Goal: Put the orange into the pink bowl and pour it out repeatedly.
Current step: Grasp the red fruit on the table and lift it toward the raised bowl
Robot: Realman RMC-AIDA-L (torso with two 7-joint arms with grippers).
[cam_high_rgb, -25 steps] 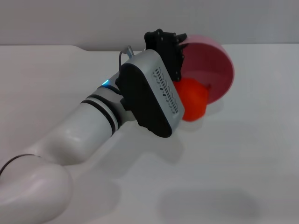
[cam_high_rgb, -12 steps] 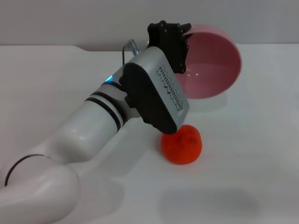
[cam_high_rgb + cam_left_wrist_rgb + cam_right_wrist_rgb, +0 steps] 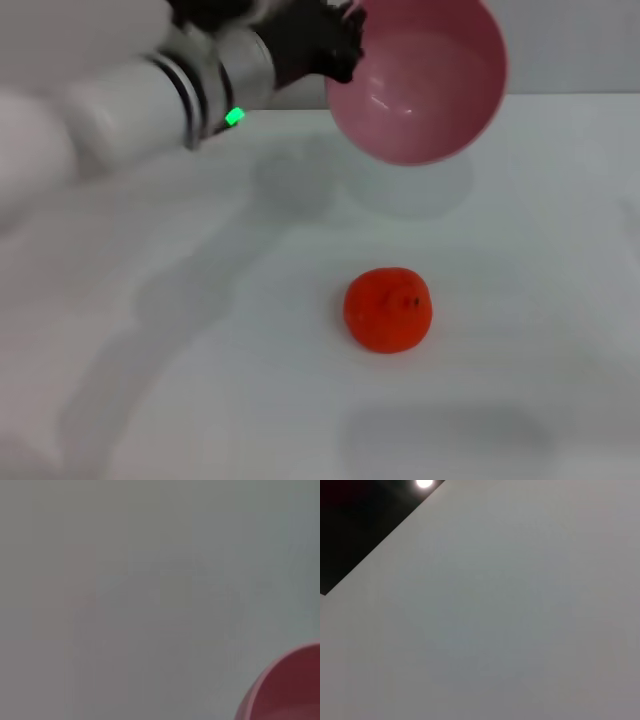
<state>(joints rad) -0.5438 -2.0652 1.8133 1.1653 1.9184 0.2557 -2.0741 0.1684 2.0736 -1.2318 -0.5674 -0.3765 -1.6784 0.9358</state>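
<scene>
1. The left gripper (image 3: 335,45), a black claw on a white arm with dark bands, is up at the top centre of the scene, clamped on the near-left rim of the round, glossy pink plastic bowl (image 3: 420,90); it grips the bowl and nothing else.
2. Nearest the robot, the bright orange-red, lumpy toy orange (image 3: 388,309) sits alone on the white tabletop (image 3: 200,380), dark stem mark facing up, well apart from the bowl.
3. Farther off, the bowl hangs tilted above the table, mouth turned toward the camera, its inside bare, its shadow on the surface below.
4. Judged from this, a pour is done: the fruit is out.
5. Next, the bowl likely needs setting down upright, then the orange picked up and dropped back in.
6. The right arm is out of sight in the head view.
</scene>
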